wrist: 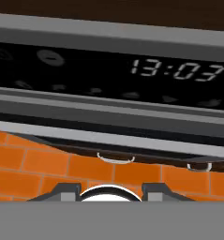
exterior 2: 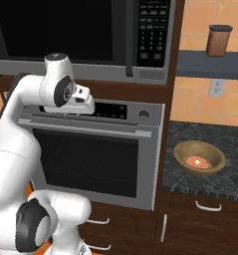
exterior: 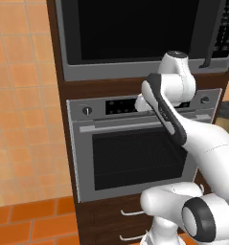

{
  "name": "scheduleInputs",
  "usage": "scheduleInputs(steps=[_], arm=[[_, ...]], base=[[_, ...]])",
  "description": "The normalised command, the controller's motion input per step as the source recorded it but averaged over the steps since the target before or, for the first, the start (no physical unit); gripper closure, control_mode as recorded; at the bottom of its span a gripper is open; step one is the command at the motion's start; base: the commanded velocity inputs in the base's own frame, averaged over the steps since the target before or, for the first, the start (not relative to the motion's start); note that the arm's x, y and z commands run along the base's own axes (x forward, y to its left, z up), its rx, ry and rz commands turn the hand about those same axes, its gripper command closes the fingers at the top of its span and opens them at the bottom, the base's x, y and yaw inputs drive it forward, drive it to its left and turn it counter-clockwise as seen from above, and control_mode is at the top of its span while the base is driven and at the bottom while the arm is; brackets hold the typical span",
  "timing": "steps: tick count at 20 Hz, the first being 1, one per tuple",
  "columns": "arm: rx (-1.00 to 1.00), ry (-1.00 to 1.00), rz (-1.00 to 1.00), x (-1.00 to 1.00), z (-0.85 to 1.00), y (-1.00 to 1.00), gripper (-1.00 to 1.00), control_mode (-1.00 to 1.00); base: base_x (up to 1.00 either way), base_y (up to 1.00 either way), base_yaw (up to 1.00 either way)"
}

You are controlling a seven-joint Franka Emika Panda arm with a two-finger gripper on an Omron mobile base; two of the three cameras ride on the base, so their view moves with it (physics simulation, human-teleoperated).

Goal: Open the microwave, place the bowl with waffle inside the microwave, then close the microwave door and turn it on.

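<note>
Your claw (wrist: 111, 190) shows as two dark fingertips with a gap between them and nothing in it; how wide they stand you cannot tell from so little. It sits low, in front of the silver oven (exterior 2: 93, 149), facing that oven's black clock strip (wrist: 108, 75). Above it, the large silver-framed microwave (exterior: 140, 36) fills the top of the dark wood cabinet column, and its wide black glass microwave door (exterior 2: 60, 30) is shut. The slim dark vertical handle (exterior 2: 130, 37) runs down the door's right edge, just left of the black keypad strip (exterior 2: 154, 30). Opening that door looks like the step in hand, so lift the hand well above the oven panel, turn the fingers to straddle the handle squarely, close firmly, then pull in an arc about the left hinge. Off to the right, the small round wooden bowl with waffle (exterior 2: 199, 158) rests on the dark speckled worktop (exterior 2: 190, 134), near its middle.
</note>
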Motion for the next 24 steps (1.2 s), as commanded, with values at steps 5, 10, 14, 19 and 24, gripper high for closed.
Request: scheduleInputs(steps=[5,10,14,19,24], arm=[[0.01,-0.31,-0.09,-0.73,0.07,-0.26,-1.00,-1.00],[0.18,-0.60,-0.17,-0.49,0.41,-0.76,-1.00,-1.00],[0.37,-0.30,-0.18,-0.06,0.49,-0.99,-1.00,-1.00],[0.08,-0.07,0.00,-0.06,0.19,-0.29,-1.00,-1.00],[-0.06,-0.14,0.00,0.39,0.87,-0.33,-1.00,-1.00]], base=[[0.00,0.00,0.00],[0.00,0.00,0.00],[0.00,0.00,0.00],[0.00,0.00,0.00],[0.00,0.00,0.00]])
